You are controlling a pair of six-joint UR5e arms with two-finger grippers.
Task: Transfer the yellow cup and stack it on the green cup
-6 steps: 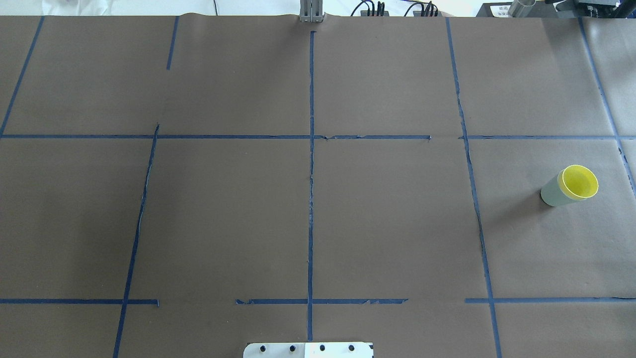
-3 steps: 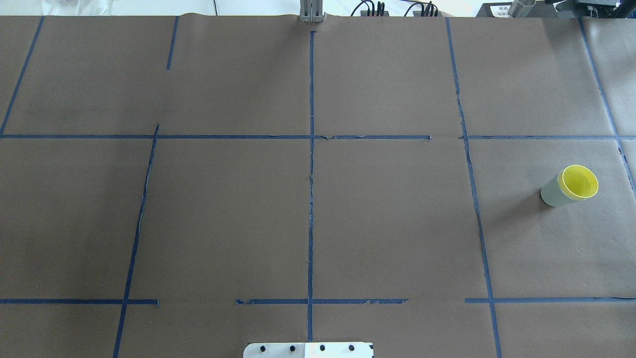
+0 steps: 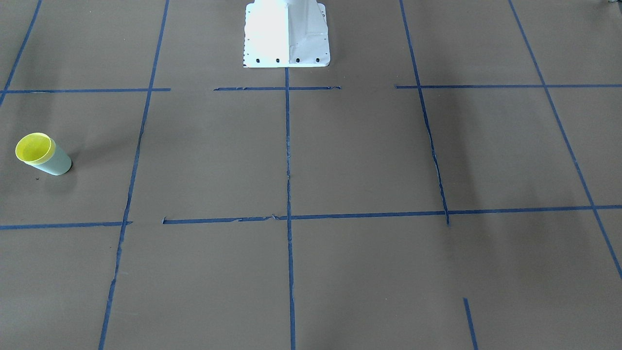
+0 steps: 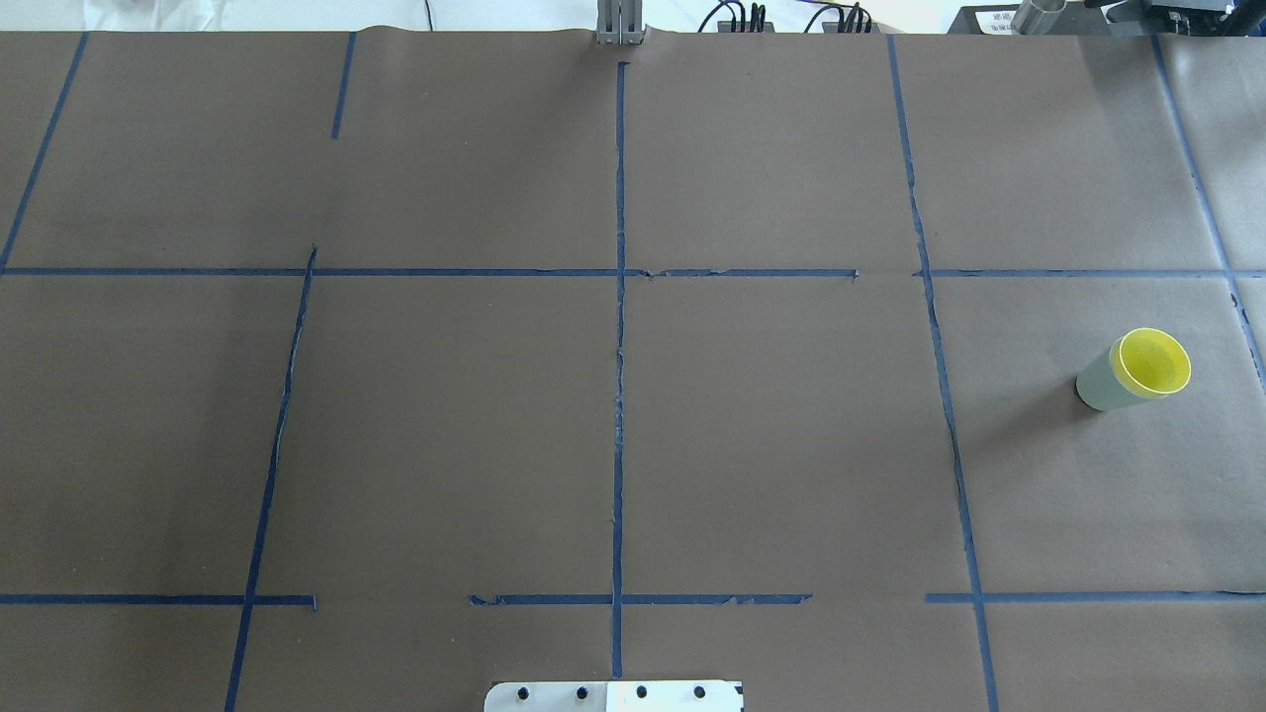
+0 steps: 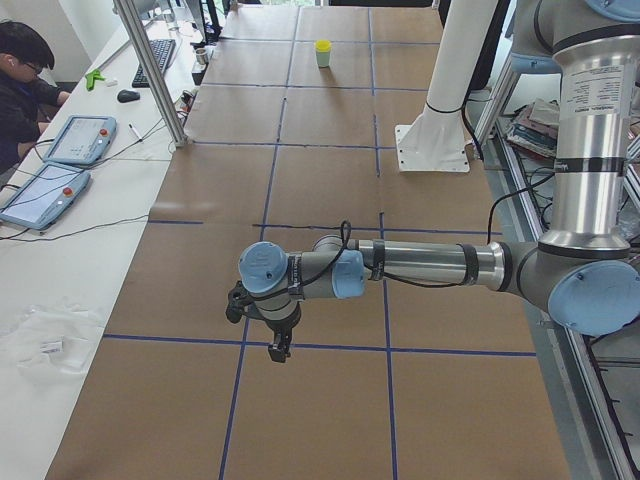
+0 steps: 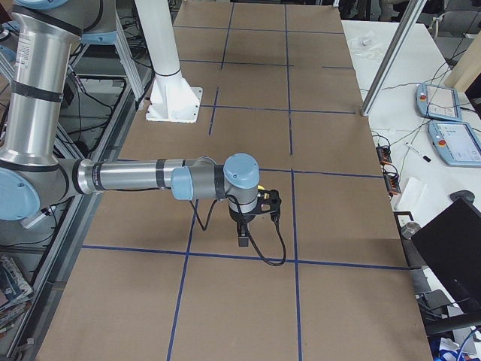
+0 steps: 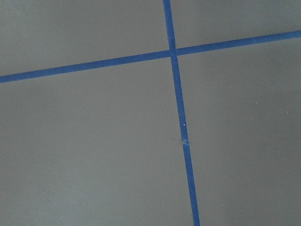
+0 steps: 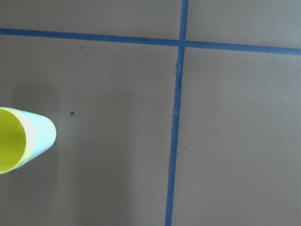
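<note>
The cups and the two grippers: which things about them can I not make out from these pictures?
- Left gripper: shows only in the exterior left view; open or shut cannot be told.
- Right gripper: only in the exterior right view; same doubt.
- Yellow cup: lower body hidden inside the green cup; cut off by the right wrist view's left edge.

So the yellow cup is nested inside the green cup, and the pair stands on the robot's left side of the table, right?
Not the left. The yellow cup is nested inside the green cup, but the pair stands on the robot's right side of the table, as the overhead exterior view shows.
</note>
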